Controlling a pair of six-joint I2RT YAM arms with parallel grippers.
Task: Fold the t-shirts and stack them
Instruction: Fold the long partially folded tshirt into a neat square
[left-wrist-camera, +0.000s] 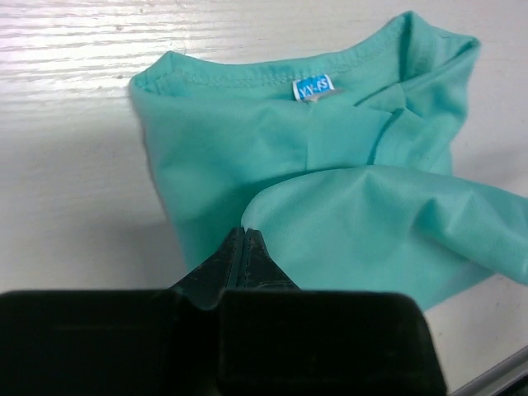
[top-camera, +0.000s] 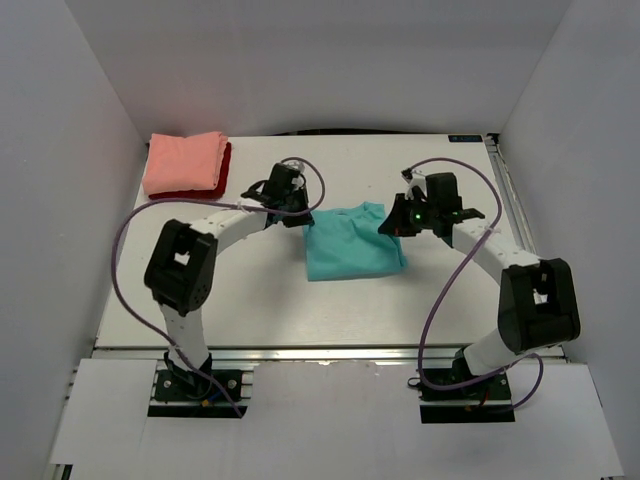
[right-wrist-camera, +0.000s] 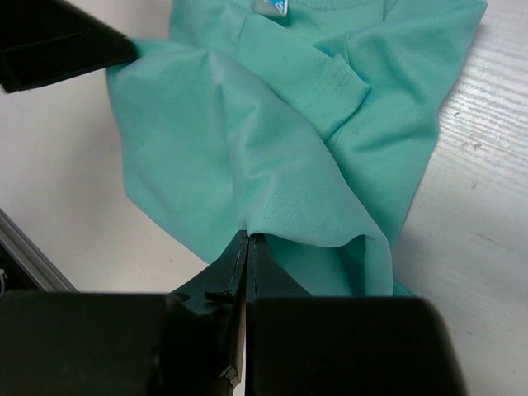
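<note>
The teal t-shirt (top-camera: 352, 248) lies partly folded mid-table, its collar and label (left-wrist-camera: 311, 87) toward the back. A top layer of it is lifted between both grippers. My left gripper (top-camera: 300, 216) is shut at the shirt's left corner, and the fabric edge runs right into its tips (left-wrist-camera: 245, 230). At the right corner my right gripper (top-camera: 396, 226) is shut on a bunched fold (right-wrist-camera: 250, 237). The left gripper (right-wrist-camera: 66, 45) also shows in the right wrist view, with the cloth drawn to it. The salmon-pink t-shirt (top-camera: 183, 161) sits folded on the dark red t-shirt (top-camera: 226, 168) at the back left.
White walls close in the table on the left, back and right. A metal rail (top-camera: 330, 352) runs along the near edge by the arm bases. Purple cables (top-camera: 125, 235) loop off both arms.
</note>
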